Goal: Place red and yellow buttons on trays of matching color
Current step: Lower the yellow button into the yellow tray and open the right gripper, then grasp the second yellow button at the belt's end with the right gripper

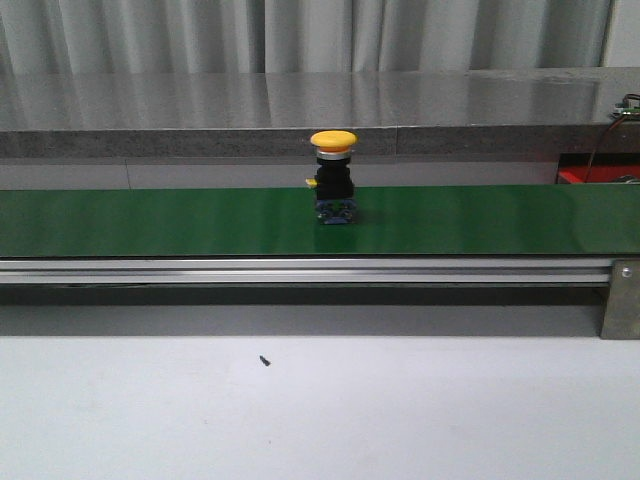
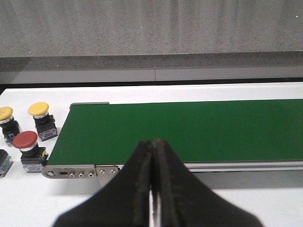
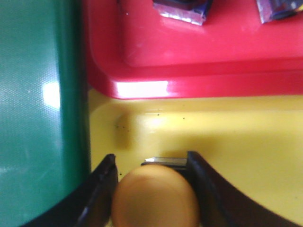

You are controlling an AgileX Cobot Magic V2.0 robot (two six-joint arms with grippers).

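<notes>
A yellow button point(image 1: 333, 160) stands upright on the green belt point(image 1: 150, 220) in the front view, where neither gripper shows. My right gripper point(image 3: 151, 160) hangs over the yellow tray point(image 3: 246, 137), shut on another yellow button point(image 3: 155, 198) whose cap fills the space between the fingers. Just beyond lies the red tray point(image 3: 213, 61), holding two button bases point(image 3: 182, 9) that are cut off by the frame edge. My left gripper point(image 2: 154, 143) is shut on nothing, above the table in front of the belt's end. Beside that end stand two yellow buttons point(image 2: 39, 111) and a red button point(image 2: 25, 141).
The belt's metal rail point(image 1: 300, 270) runs across the front, a grey ledge point(image 1: 300, 110) behind it. The belt edge point(image 3: 75, 94) lies right beside both trays. A sliver of the red tray point(image 1: 598, 176) shows at the far right. A further button point(image 2: 3, 161) is cut off.
</notes>
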